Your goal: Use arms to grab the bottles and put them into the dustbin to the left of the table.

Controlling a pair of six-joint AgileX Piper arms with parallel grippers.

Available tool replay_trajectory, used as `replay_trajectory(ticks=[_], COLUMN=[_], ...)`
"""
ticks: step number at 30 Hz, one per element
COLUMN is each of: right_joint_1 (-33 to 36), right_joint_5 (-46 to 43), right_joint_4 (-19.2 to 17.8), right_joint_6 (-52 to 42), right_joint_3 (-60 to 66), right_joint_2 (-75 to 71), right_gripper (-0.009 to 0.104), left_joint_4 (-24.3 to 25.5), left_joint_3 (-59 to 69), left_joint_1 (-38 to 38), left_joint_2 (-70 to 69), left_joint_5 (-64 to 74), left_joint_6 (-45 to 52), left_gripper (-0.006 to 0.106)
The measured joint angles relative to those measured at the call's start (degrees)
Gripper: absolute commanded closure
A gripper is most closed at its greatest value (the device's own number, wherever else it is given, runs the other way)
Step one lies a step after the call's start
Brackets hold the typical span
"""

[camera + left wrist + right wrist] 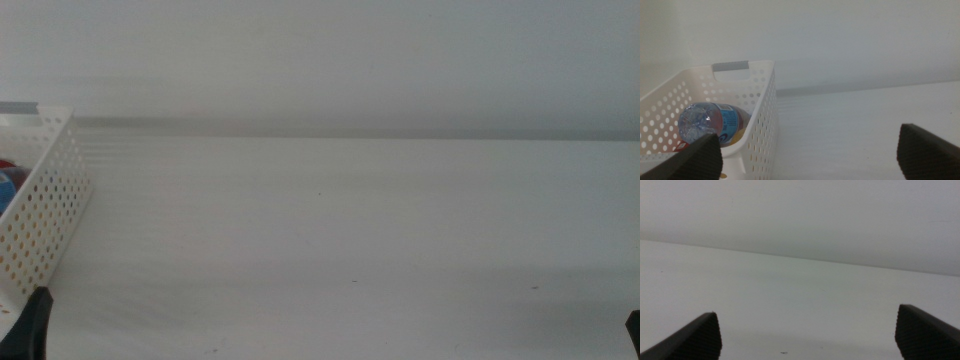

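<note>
Looks done: water bottle [710,120] lies on its side in the dustbin [762,115], table [350,230] bare. Left gripper [810,155] wide and empty beside the dustbin; right gripper [807,335] wide, empty

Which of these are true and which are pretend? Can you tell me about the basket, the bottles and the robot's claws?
1. The water bottle lies inside the white basket. True.
2. A red can stands in the middle of the table. False: no can stands there.
3. The left gripper is squeezing a bottle. False: it is open and holds nothing.
4. The right gripper is open. True.
5. The basket's walls have lots of little holes. True.
</note>
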Motion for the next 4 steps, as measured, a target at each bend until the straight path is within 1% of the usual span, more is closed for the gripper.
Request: replay_trajectory(ticks=[4], right_joint_1=[0.0], right_joint_5=[0.0], right_joint_4=[0.0], right_joint_6=[0.0], right_joint_3=[0.0], right_joint_2=[0.0], right_gripper=[0.003], left_joint_4=[0.7], left_joint_3=[0.0], left_joint_1=[0.0], left_joint_2=[0.0], left_joint_5=[0.0], left_joint_6=[0.0], left_gripper=[0.007])
